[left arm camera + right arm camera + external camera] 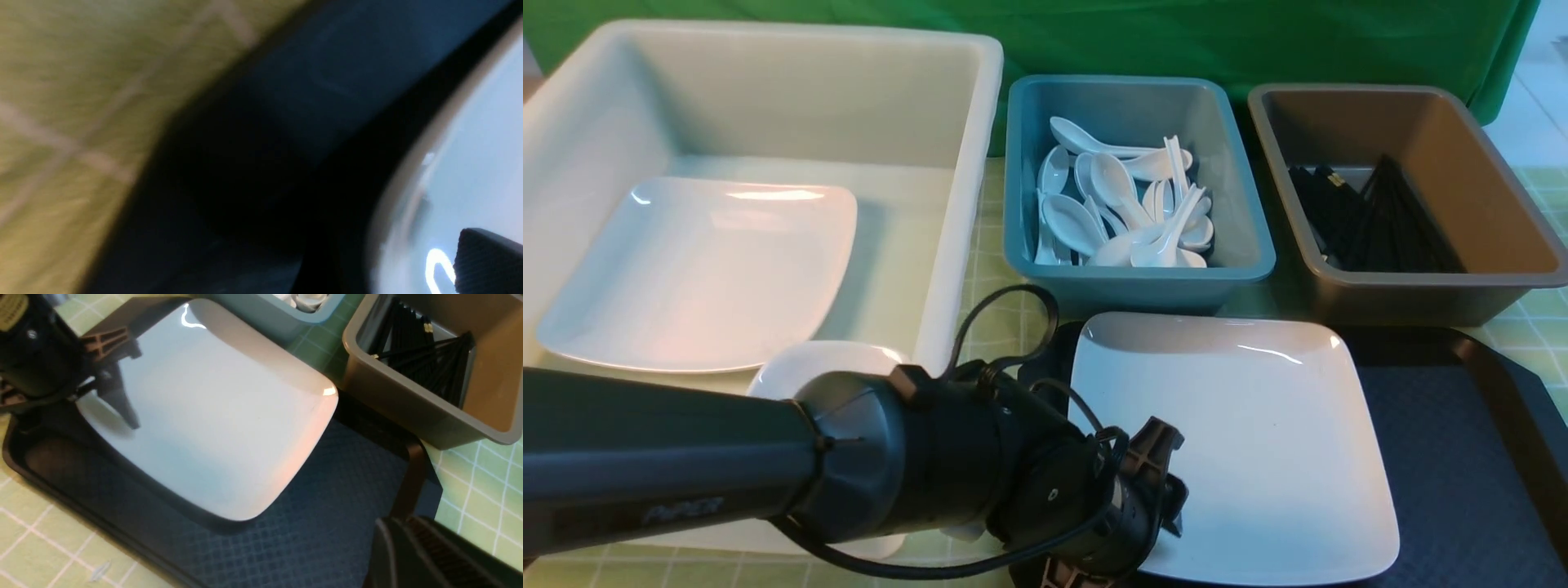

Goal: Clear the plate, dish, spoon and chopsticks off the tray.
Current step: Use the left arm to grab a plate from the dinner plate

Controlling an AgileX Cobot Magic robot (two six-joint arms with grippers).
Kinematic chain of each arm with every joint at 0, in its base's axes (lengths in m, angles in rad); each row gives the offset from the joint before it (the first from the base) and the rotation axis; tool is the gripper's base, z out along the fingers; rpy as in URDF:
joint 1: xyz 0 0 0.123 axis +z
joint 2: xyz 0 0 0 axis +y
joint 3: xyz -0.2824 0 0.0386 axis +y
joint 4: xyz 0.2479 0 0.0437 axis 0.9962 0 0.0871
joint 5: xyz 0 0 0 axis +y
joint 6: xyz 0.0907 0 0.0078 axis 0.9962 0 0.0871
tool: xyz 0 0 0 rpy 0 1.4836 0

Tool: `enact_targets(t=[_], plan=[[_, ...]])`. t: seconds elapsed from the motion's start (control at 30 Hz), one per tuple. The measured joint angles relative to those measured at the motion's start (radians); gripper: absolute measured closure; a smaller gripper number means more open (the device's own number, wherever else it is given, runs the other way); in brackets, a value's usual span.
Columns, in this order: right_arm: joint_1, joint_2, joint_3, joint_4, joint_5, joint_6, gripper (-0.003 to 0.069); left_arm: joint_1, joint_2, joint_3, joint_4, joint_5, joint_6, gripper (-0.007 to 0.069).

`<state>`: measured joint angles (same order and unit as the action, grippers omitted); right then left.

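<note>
- Front view: my left pincer (1170, 500) is at the left edge of the plate (1241, 441), toward its near corner. I have reached across so it can take the rim from the side. The plate lies on the tray (1462, 482) and spreads right of and beyond the pincer. Behind and left of the pincer stands the white tub (768, 106) with another plate (694, 269) flat inside. I judge that is where this one goes. Spoons (1127, 204) fill the blue tub (1241, 245) straight beyond the pincer. Chopsticks (1372, 220) fill the brown tub (1486, 212) further right. Neither shows on the tray.
- Left wrist view: blurred. One pad (486, 261) sits over the plate's face, with the tray and the cloth (61, 102) past its rim. This pincer stands part open and is not yet clamped on the rim.
- Right wrist view: my left pincer's upper finger (124, 406) lies on or just over the plate near its edge. I judge the lower one belongs under the raised rim. My right pincer (425, 555) is closed and empty. It hangs by the tray's bare part, well apart from the plate, which leaves the plate free for the left.
</note>
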<state>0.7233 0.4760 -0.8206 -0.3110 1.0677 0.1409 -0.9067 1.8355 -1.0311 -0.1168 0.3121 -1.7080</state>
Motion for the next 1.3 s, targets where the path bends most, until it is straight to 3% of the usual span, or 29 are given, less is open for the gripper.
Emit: enact_targets(t=[0.27, 0.5, 0.77, 1.0, 1.13, 1.2, 1.3], plan=[[0.003, 0.0, 0.0, 0.015, 0.0, 0.0, 0.0628, -0.002, 0.032, -0.01, -0.001, -0.081, -0.017, 0.0268], [0.003, 0.0, 0.0, 0.019, 0.0, -0.001, 0.0628, -0.05, 0.058, 0.0, 0.025, -0.211, -0.004, 0.0568], [0.003, 0.0, 0.0, 0.02, 0.015, -0.001, 0.0624, -0.102, 0.066, 0.0, 0.042, -0.29, 0.019, 0.0602], [0.003, 0.0, 0.0, 0.02, 0.018, -0.001, 0.0622, -0.113, 0.052, 0.0, 0.051, -0.204, 0.069, 0.0508], [0.003, 0.0, 0.0, 0.02, 0.019, -0.001, 0.0618, -0.114, 0.006, 0.0, 0.054, -0.088, 0.143, 0.0364], [0.003, 0.0, 0.0, 0.02, 0.021, -0.001, 0.0617, -0.108, -0.044, 0.001, 0.054, -0.009, 0.225, 0.0269], [0.003, 0.0, 0.0, 0.02, 0.022, -0.001, 0.0615, -0.087, -0.101, 0.001, 0.054, 0.029, 0.327, 0.0184]])
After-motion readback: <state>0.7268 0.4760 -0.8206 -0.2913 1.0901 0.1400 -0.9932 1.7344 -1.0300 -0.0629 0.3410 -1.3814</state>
